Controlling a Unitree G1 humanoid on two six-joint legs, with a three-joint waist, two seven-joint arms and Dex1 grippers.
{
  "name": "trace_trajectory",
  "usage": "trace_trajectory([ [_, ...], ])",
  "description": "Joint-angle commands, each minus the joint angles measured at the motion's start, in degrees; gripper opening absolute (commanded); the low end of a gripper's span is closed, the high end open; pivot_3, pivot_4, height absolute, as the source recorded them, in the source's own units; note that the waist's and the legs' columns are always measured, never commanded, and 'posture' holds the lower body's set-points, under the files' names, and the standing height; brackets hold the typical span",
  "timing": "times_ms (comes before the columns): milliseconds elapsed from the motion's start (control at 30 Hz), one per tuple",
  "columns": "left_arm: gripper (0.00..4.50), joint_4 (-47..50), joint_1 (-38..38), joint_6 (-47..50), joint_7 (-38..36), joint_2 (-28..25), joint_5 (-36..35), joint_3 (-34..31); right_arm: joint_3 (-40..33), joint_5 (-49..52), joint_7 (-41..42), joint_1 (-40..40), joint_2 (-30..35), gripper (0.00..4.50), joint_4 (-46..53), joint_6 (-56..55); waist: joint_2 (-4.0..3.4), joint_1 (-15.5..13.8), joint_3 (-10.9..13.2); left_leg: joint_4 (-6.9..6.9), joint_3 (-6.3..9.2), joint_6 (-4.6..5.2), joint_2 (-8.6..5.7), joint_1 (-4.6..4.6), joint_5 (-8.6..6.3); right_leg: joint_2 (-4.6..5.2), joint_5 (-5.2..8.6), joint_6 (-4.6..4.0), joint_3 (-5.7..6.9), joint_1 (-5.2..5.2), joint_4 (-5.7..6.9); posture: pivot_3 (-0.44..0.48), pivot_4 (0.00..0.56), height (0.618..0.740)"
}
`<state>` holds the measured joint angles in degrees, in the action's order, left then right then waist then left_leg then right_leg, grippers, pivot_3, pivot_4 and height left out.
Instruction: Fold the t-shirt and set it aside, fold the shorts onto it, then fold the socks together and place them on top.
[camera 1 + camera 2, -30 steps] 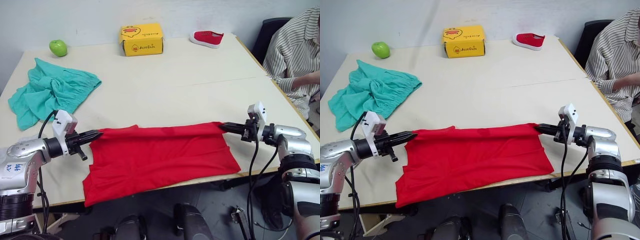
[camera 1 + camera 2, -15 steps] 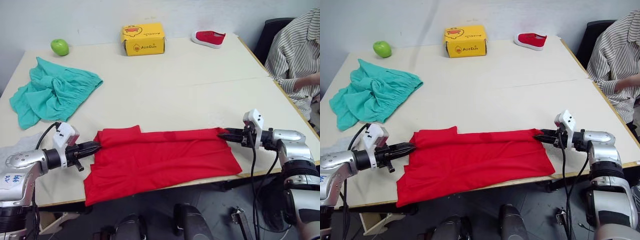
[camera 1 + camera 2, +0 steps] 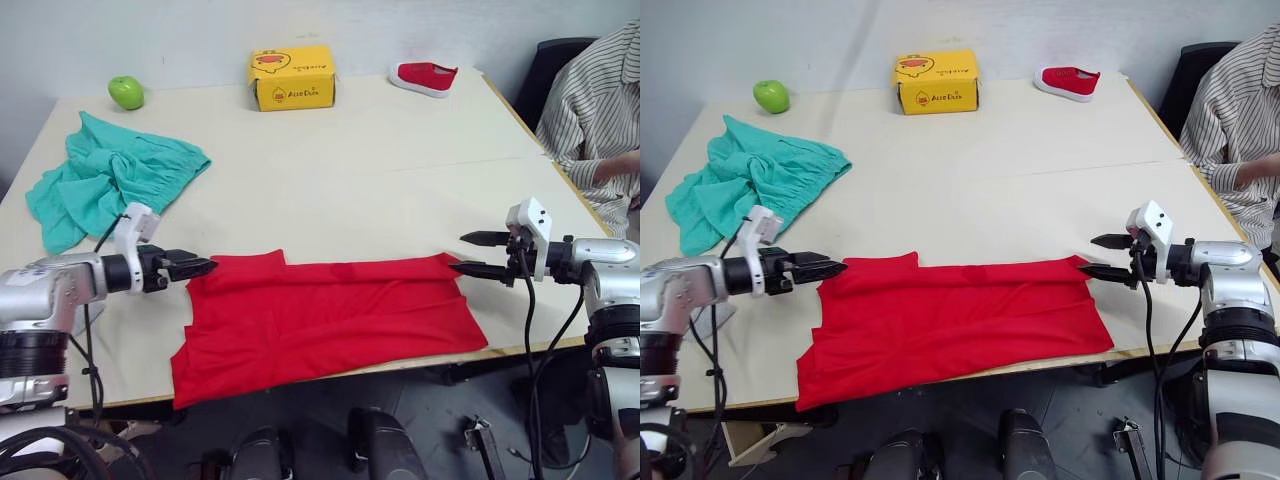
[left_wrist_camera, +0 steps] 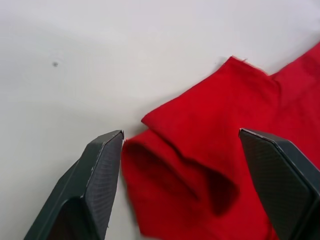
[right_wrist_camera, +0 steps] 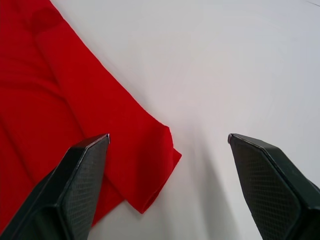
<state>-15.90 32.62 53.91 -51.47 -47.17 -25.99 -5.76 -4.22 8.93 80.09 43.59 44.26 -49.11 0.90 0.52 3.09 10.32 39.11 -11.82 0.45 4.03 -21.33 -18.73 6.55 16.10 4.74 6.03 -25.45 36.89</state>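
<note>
The t-shirt (image 3: pixel 325 310) lies flat near the front edge of the counter (image 3: pixel 380 160), its long axis running side to side between the two arms. The left gripper (image 3: pixel 196 266) sits spread wide and empty just beside the shirt's left end, where a folded corner lies between its fingers (image 4: pixel 102 165). The right gripper (image 3: pixel 478 254), also wide and empty, sits just off the right end. Each arm is nearest its own end, so the next fold likely starts from both corners.
</note>
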Motion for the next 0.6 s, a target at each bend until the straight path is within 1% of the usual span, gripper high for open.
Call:
trace_trajectory([
  [33,3.87,-2.47,3.01,-4.44,-0.79,1.45,3.13,3.31,0.62,-0.46,-0.55,1.32,-0.94,3.85,-0.95,-1.99,0.00,0.08,0.00,0.00,0.00,0.00,0.00,0.00,0.00,-0.01,0.00,0.00,0.00,0.00,0.00,0.000,0.150,0.740],
  [133,3.87,-4.36,4.45,-6.97,-0.36,2.88,4.50,4.11,0.93,-0.65,-0.70,1.49,-1.41,3.85,-1.68,-2.84,0.00,0.13,0.00,0.01,-0.01,0.00,0.01,0.00,0.00,-0.02,0.00,0.00,0.00,0.00,0.01,0.000,0.150,0.740],
  [167,3.69,-4.73,4.70,-7.20,-0.33,3.16,4.65,4.05,1.01,-0.66,-0.71,1.43,-1.45,3.85,-1.79,-3.24,0.00,0.09,0.00,0.01,-0.01,0.00,0.01,0.01,0.00,-0.01,0.00,0.00,-0.01,0.00,0.03,0.000,0.150,0.740],
  [267,2.97,-5.00,4.42,-10.14,-1.64,3.32,5.70,4.73,1.16,-0.86,-0.84,1.03,-1.60,3.85,-2.19,-5.01,0.00,0.10,0.00,0.02,-0.01,0.00,0.00,0.01,0.00,0.00,0.00,0.01,-0.01,0.00,0.03,0.000,0.150,0.740],
  [433,1.31,-3.95,3.14,-13.64,-2.73,3.21,6.50,3.98,0.65,-0.77,-1.50,1.45,-1.53,3.85,-3.44,-7.12,0.00,0.09,0.00,0.02,-0.01,0.00,0.00,0.01,0.00,0.00,-0.01,0.01,-0.01,0.00,0.03,0.000,0.150,0.740],
  [500,0.58,-3.80,2.33,-17.03,-3.43,3.32,6.53,3.18,0.72,-0.79,-1.38,1.67,-1.48,3.85,-3.84,-7.63,0.00,0.09,0.00,0.02,-0.01,0.00,0.01,0.00,0.00,0.00,-0.01,0.01,-0.01,0.00,0.03,0.000,0.150,0.740],
  [533,0.29,-3.77,1.98,-18.22,-3.71,3.39,6.32,2.73,0.78,-0.80,-1.22,1.75,-1.49,3.85,-3.95,-7.87,0.00,0.10,0.00,0.02,0.00,0.00,0.01,0.00,0.00,0.00,-0.01,0.01,-0.01,0.00,0.03,0.000,0.150,0.740],
  [567,0.03,-3.75,1.67,-19.22,-4.01,3.34,6.28,2.53,0.87,-0.81,-1.04,1.85,-1.52,3.85,-4.12,-8.03,0.00,0.10,0.00,0.02,0.00,0.00,0.01,0.00,0.00,0.00,-0.01,0.01,-0.01,0.00,0.02,0.000,0.150,0.740],
  [600,0.03,-3.63,1.26,-20.71,-4.66,3.45,5.96,2.08,1.00,-0.87,-0.87,1.96,-1.59,3.85,-4.30,-8.16,0.00,0.10,0.00,0.02,-0.01,0.00,0.01,0.00,0.00,0.01,-0.01,0.01,-0.01,0.00,0.02,0.000,0.150,0.740],
])
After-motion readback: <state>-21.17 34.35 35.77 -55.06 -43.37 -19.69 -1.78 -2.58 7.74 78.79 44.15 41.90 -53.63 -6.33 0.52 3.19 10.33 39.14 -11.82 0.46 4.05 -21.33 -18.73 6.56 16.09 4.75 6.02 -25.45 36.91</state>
